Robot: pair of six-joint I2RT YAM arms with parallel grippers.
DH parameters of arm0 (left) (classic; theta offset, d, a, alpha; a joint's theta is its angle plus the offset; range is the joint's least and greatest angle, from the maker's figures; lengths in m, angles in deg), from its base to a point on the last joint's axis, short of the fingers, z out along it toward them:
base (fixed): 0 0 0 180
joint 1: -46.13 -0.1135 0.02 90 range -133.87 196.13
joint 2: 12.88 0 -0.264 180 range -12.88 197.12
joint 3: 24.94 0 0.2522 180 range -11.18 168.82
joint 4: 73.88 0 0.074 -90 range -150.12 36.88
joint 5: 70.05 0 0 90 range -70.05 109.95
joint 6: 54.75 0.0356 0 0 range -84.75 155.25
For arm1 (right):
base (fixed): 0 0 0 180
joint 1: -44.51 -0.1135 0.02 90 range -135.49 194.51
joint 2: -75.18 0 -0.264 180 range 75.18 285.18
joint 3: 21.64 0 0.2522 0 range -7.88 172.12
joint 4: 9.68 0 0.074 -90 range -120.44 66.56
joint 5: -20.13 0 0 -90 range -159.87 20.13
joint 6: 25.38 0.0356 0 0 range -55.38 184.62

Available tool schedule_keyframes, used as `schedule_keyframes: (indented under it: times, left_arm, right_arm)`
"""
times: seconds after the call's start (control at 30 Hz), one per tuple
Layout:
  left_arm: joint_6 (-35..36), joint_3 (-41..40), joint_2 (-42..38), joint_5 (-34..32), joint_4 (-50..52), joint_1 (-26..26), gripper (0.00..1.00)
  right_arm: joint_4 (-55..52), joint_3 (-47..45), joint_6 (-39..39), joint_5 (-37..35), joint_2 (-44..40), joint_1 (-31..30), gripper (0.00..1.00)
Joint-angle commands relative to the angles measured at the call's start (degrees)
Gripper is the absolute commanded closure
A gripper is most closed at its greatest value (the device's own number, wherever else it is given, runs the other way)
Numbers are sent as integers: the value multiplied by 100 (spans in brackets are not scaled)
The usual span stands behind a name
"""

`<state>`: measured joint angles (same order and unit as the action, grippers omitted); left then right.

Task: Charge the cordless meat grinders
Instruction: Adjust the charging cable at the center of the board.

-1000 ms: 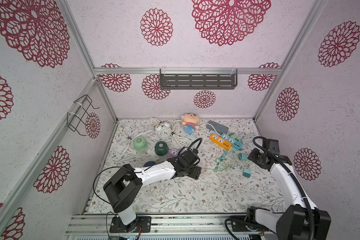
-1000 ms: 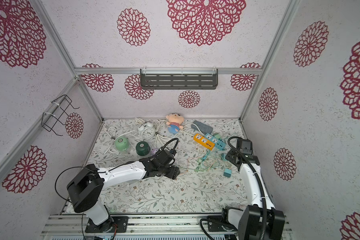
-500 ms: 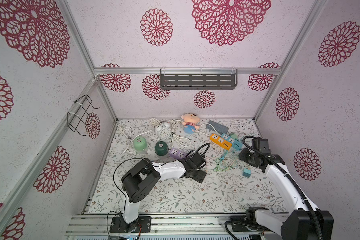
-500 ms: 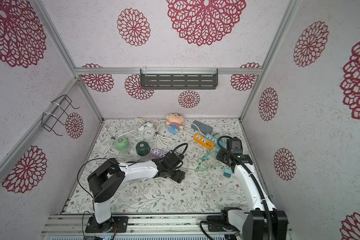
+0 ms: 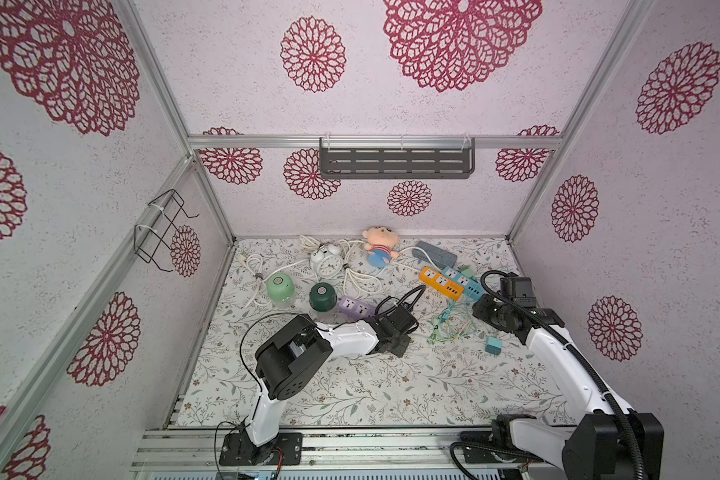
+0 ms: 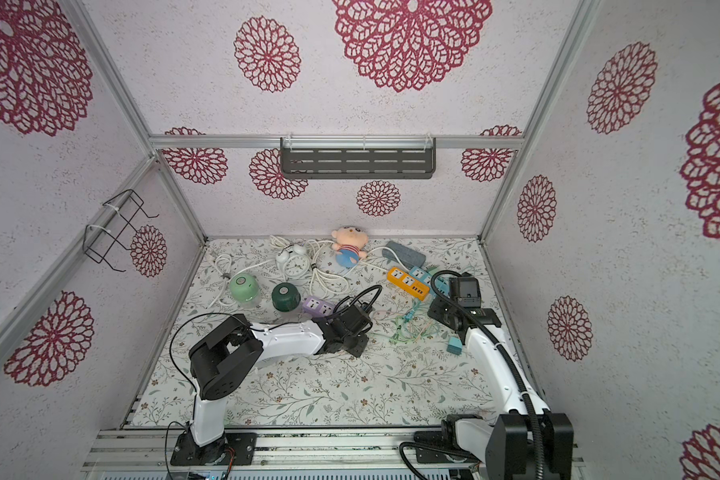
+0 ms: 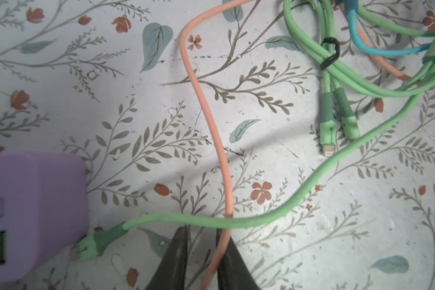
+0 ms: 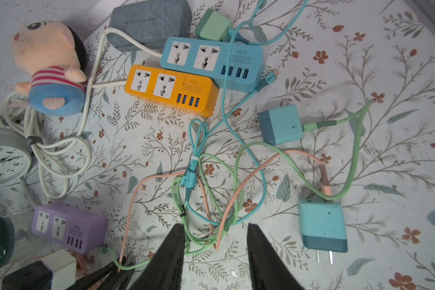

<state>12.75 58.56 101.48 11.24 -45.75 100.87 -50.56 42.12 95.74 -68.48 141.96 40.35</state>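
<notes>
Two cordless meat grinders stand at the left in both top views: a light green one [image 5: 280, 286] [image 6: 244, 286] and a dark green one [image 5: 322, 296] [image 6: 285, 296]. My left gripper [image 7: 202, 229] is low on the floor beside the purple power strip [image 7: 30, 213]. Its jaws are narrowly apart around a pink cable [image 7: 206, 113], with a gap beside it. A green cable [image 7: 286, 200] crosses the fingertips, and its plug [image 7: 96, 244] lies at the strip's corner. My right gripper [image 8: 215, 226] hangs open above the tangle of cables [image 8: 211, 190], holding nothing.
An orange power strip [image 5: 440, 283] and a blue power strip [image 5: 460, 280] lie at the back right, with a grey block [image 5: 435, 253]. A plush doll [image 5: 378, 249], a white alarm clock [image 5: 327, 262] and white cords sit at the back. Teal adapters [image 8: 322, 226] [image 8: 280, 124] lie by the right arm.
My left gripper came down beside the purple strip, wide open, and narrowed round the pink cable. The right arm moved left toward the cable tangle.
</notes>
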Motion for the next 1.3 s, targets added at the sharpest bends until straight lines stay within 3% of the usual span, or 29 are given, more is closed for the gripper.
schedule_keyframes:
  times: [0.0,0.3,0.53,0.83,1.07,1.2,1.27]
  left_arm:
    - [-49,-420,-722,-353,534,114,81]
    - [-148,-883,-2787,-1419,1619,29,93]
    - [-88,-623,-3417,-1669,2208,-182,100]
    - [-129,-518,-4202,-1975,2738,-479,100]
    - [-64,-315,-5262,-2325,3228,-1158,100]
    - [18,-211,-5545,-2399,3416,-1618,100]
    - [57,-219,-5630,-2451,3461,-1754,100]
  right_arm:
    - [169,79,73,71,92,-105,56]
    - [427,168,114,106,572,-512,57]
    - [549,256,150,114,995,-951,53]
    - [390,324,8,-89,1279,-1061,48]
    - [-72,396,-99,-603,823,-1005,37]
    - [-215,279,-51,-725,617,-824,37]
    - [-257,175,-25,-702,504,-723,41]
